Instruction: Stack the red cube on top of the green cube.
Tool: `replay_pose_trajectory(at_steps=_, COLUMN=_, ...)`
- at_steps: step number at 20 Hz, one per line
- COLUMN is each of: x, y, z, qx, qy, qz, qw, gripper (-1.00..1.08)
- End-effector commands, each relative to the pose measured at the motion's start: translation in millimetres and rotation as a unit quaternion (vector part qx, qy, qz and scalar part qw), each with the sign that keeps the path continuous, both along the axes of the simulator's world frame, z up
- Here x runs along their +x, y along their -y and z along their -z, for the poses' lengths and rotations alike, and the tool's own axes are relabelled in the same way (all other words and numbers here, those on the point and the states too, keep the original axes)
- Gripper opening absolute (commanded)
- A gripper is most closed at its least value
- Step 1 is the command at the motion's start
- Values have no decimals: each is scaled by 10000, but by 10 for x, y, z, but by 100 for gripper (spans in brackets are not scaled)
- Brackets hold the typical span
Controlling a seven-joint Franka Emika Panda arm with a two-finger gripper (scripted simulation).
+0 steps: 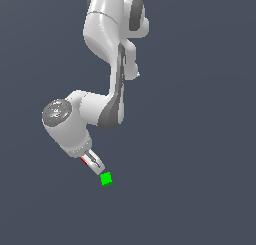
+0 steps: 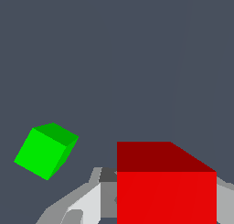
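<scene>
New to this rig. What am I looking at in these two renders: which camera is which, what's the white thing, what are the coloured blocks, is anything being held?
Both are simulator renders of one moment. The white jointed machine is a robot arm, seen by a camera off the arm in the exterior view. Its tip carries a two-fingered gripper, reaching down toward a plain grey surface.

The other picture comes from a camera on the arm's wrist, looking past the fingers.

There are two small cubes. The green cube lies on the surface just beyond the fingertips, untouched. The red cube looks big in the wrist view only because it sits between the fingers, close to the lens; in the exterior view only a red sliver shows beside the gripper. It appears to be held, and is not yet on the green one.
</scene>
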State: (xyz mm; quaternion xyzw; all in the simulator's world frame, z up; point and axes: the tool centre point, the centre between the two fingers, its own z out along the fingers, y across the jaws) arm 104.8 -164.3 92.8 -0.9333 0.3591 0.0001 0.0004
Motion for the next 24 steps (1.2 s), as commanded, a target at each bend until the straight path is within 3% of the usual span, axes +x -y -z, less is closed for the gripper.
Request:
replay_pose_trajectory(at_steps=1, x=117, y=-148, z=59, qx=0, qy=4, qz=0, qw=10000, gripper=-100)
replay_pose_trajectory(at_steps=11, x=487, y=-588, z=251, qx=0, qy=1, qz=0, qw=10000, gripper=-100)
replay_pose_trajectory(at_steps=24, x=642, y=-750, z=321, qx=-2, qy=0, qz=-1, qw=10000, gripper=-100)
